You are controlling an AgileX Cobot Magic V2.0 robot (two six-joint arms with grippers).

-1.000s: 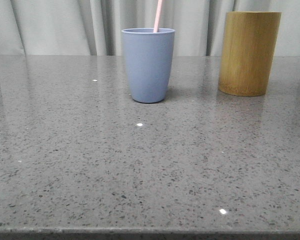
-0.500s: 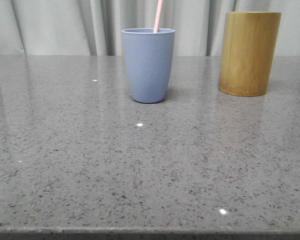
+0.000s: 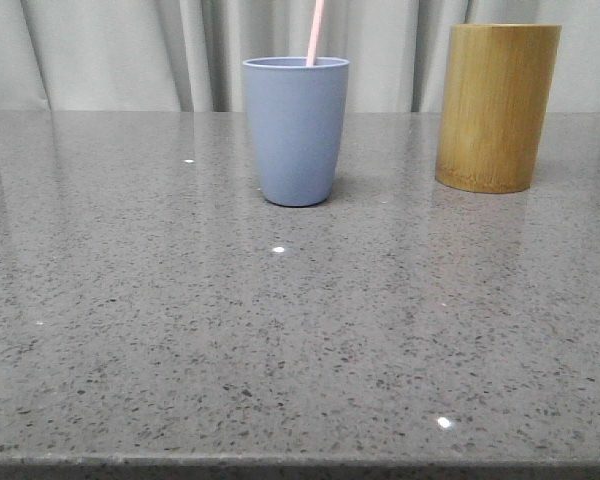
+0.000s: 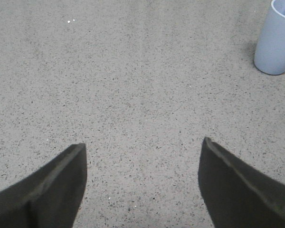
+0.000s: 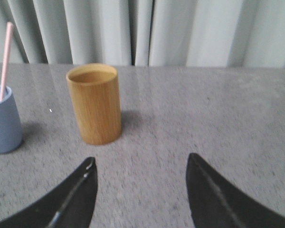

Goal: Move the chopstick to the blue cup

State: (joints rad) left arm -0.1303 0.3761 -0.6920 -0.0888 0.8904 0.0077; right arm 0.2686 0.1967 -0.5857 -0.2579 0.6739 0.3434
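Nearly upright, the chopstick (image 3: 315, 32) stands in the blue cup (image 3: 296, 130).

Front cam low, near table (image 3: 280, 350) level, facing curtains. Both wrist cams look past fingertips; all share blue cup (image 3: 296, 130).

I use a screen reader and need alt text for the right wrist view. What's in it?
A bamboo holder stands on a grey speckled table, with a blue cup holding a pink chopstick beside it. The open right gripper frames the foreground; pale curtains hang behind.
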